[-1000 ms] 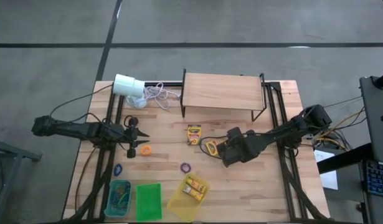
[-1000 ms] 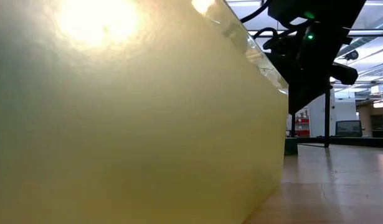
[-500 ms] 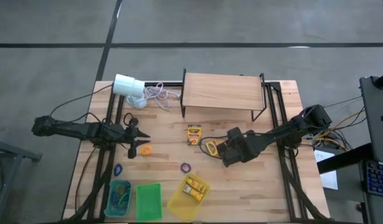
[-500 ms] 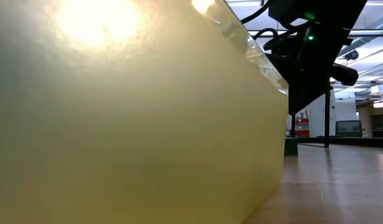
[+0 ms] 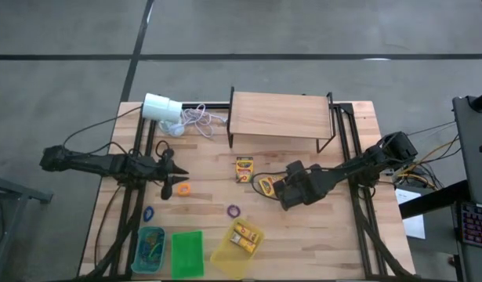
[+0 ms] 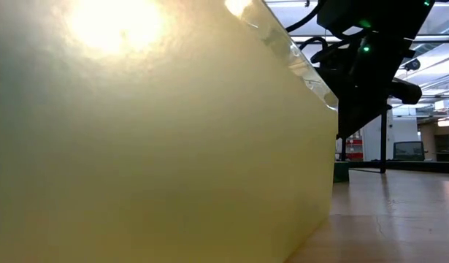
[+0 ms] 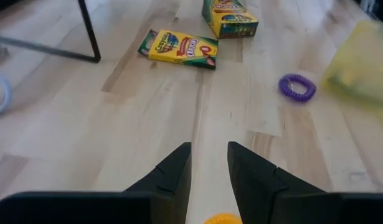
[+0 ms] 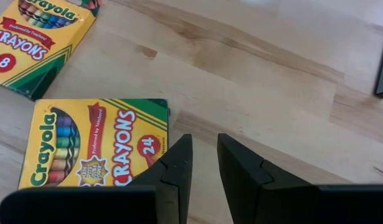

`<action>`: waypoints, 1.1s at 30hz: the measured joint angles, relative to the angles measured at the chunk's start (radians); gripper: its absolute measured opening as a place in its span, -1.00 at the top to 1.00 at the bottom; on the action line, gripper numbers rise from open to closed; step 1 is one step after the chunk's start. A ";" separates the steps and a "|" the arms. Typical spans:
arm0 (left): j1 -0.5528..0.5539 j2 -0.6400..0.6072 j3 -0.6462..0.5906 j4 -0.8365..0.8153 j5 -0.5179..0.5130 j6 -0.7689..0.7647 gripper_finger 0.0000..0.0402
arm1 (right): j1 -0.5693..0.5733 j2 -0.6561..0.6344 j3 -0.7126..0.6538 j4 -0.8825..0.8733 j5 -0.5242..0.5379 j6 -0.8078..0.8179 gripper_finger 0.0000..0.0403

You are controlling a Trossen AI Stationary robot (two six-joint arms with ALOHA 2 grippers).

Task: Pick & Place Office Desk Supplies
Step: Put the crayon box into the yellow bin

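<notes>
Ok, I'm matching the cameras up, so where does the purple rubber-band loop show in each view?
High view: purple loop lies on the table, lower centre.
Left wrist view: right of centre, upper half.
Right wrist view: not in it.
Low view: not in it; the yellow bin fills most of the picture.
Shared landmark: the small crayon box.

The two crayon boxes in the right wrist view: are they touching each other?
Apart. The right wrist view shows a strip of bare wood between the 8-count crayon box and the 24-count crayon box.
</notes>
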 joint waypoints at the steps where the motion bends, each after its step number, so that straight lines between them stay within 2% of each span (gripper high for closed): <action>1: 0.000 0.000 0.000 0.003 0.000 -0.047 0.46 | 0.000 0.000 0.000 0.001 0.000 0.000 0.64; 6: 0.000 -0.001 -0.002 0.101 0.000 -0.530 0.46 | 0.000 0.000 -0.003 0.004 0.000 -0.001 0.64; 9: 0.000 -0.001 -0.002 0.128 -0.001 -0.664 0.46 | 0.000 0.000 -0.009 0.008 0.000 -0.003 0.64; 19: 0.000 0.000 0.005 0.130 -0.007 -0.819 0.46 | 0.000 0.000 -0.015 0.021 -0.006 -0.005 0.64; 25: -0.001 0.007 0.021 0.178 0.007 -0.800 0.46 | -0.001 0.000 -0.015 0.084 -0.008 -0.061 0.64; 33: -0.001 0.147 0.022 0.361 0.027 -0.782 0.46 | -0.001 0.000 -0.016 0.132 -0.009 -0.112 0.70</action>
